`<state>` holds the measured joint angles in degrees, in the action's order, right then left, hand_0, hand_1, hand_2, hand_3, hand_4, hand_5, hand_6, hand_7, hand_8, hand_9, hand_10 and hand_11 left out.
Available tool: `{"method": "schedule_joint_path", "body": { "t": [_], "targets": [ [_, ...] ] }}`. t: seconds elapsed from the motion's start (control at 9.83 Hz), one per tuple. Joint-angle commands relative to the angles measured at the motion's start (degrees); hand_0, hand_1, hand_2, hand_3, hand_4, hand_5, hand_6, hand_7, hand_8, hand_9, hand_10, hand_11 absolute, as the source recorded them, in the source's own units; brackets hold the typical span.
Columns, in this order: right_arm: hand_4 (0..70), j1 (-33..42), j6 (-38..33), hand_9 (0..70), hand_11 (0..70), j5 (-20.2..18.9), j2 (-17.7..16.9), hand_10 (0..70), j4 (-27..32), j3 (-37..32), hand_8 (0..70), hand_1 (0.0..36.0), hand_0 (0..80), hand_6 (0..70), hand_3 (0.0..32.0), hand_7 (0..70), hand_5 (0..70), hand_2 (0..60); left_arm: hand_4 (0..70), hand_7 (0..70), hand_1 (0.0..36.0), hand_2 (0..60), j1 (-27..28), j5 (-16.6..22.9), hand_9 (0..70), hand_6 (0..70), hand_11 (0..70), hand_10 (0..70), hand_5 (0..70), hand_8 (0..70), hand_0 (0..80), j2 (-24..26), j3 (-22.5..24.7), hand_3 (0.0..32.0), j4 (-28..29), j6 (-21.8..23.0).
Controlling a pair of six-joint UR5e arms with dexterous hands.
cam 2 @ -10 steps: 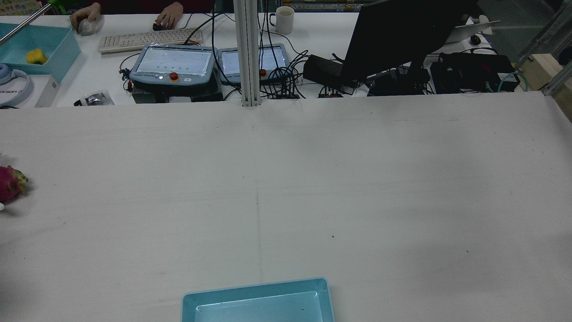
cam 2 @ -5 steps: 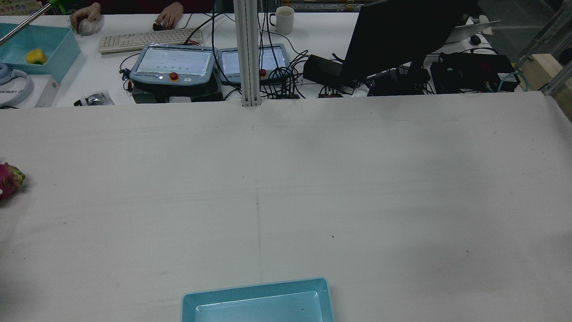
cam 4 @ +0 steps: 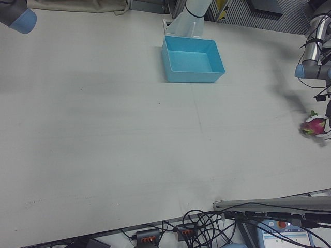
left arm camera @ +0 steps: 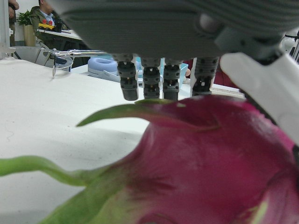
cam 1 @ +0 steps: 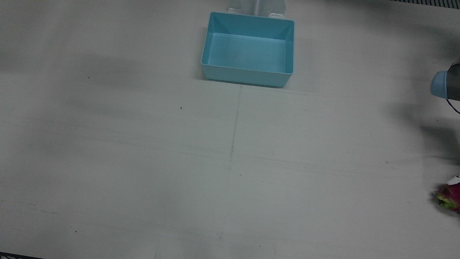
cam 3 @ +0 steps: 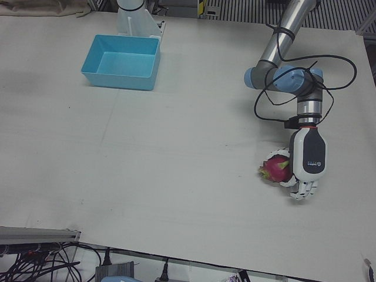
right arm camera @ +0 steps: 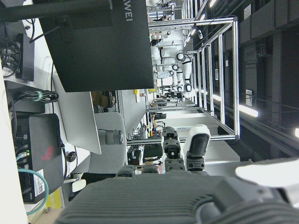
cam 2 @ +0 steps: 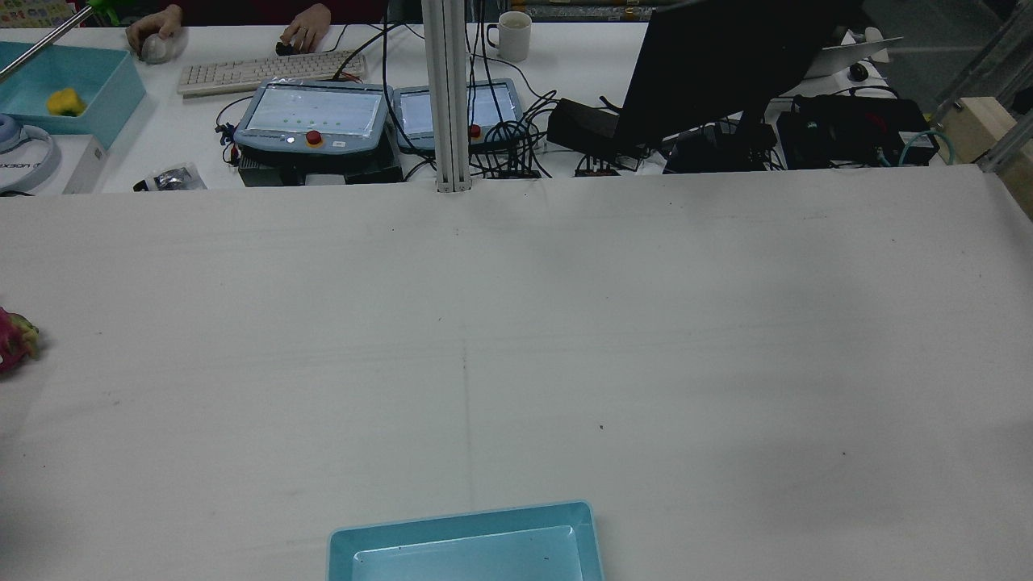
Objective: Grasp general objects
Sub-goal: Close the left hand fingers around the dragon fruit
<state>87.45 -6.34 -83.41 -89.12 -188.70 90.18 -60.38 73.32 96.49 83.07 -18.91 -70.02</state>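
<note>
The table (cam 3: 176, 164) was a wide, pale grey surface, faintly scuffed, with a thin seam line down its middle and soft shadows across it. A blue bin (cam 3: 122, 53) sat empty near the robot's side, close to a white arm pedestal (cam 3: 134, 14). The dragon fruit (cam 3: 275, 168) lay far out on the left half, well in from the table's edges, with the left hand (cam 3: 305, 164) pressed against its side, fingers (cam 3: 301, 191) curled loosely downward past it; whether they actually gripped it could not be told. In the left hand view the fruit filled the frame, just under the fingertips. The right hand (right arm camera: 182, 186) pointed away from the table toward a dark monitor (right arm camera: 98, 42), holding nothing, its fingers slightly apart. Beyond the table's far edge stood a desk with a keyboard (cam 2: 270, 71), a mug (cam 2: 514, 35) and tangled cables (cam 2: 516, 137)
</note>
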Motion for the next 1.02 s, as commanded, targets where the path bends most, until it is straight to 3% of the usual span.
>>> {"method": "schedule_joint_path", "body": {
  "t": [0.0,0.1,0.2,0.31,0.41,0.81,0.92],
  "targets": [
    [0.0,0.0,0.0,0.0,0.0,0.0,0.0,0.0,0.0,0.0,0.0,0.0,0.0,0.0,0.0,0.0,0.0,0.0,62.1,45.5,19.4,11.2,0.0,-0.4,22.0,14.0,22.0,14.6,32.9,23.2,59.4,-0.1,0.8,0.0,-0.2,1.4],
    [0.0,0.0,0.0,0.0,0.0,0.0,0.0,0.0,0.0,0.0,0.0,0.0,0.0,0.0,0.0,0.0,0.0,0.0,64.8,49.3,8.2,0.0,0.0,-0.9,27.8,15.9,30.3,20.7,37.3,28.2,63.0,-0.1,2.2,0.0,-1.0,1.7],
    [0.0,0.0,0.0,0.0,0.0,0.0,0.0,0.0,0.0,0.0,0.0,0.0,0.0,0.0,0.0,0.0,0.0,0.0,65.3,50.6,2.6,0.0,-0.1,-1.0,32.3,16.6,34.8,23.9,40.7,32.1,68.8,-0.2,4.8,0.0,-2.5,1.7],
    [0.0,0.0,0.0,0.0,0.0,0.0,0.0,0.0,0.0,0.0,0.0,0.0,0.0,0.0,0.0,0.0,0.0,0.0,65.9,50.9,1.9,0.0,0.0,-1.0,33.7,17.3,36.4,24.9,42.8,33.2,77.0,-0.2,7.3,0.0,-4.3,1.7],
    [0.0,0.0,0.0,0.0,0.0,0.0,0.0,0.0,0.0,0.0,0.0,0.0,0.0,0.0,0.0,0.0,0.0,0.0,65.7,50.1,1.1,0.0,0.0,-1.0,34.5,17.2,36.8,25.2,43.2,33.9,80.0,-0.1,10.1,0.0,-5.9,2.1],
    [0.0,0.0,0.0,0.0,0.0,0.0,0.0,0.0,0.0,0.1,0.0,0.0,0.0,0.0,0.0,0.0,0.0,0.0,68.1,49.7,0.0,0.0,-0.1,-0.9,37.1,17.9,37.7,25.9,44.5,35.9,80.0,0.6,15.1,0.0,-10.3,4.4],
    [0.0,0.0,0.0,0.0,0.0,0.0,0.0,0.0,0.0,0.1,0.0,0.0,0.0,0.0,0.0,0.0,0.0,0.0,68.5,49.4,0.0,0.0,-0.1,-0.7,37.7,18.1,38.1,26.2,45.0,36.4,80.0,0.7,17.3,0.0,-11.2,8.9]
  ]
}}
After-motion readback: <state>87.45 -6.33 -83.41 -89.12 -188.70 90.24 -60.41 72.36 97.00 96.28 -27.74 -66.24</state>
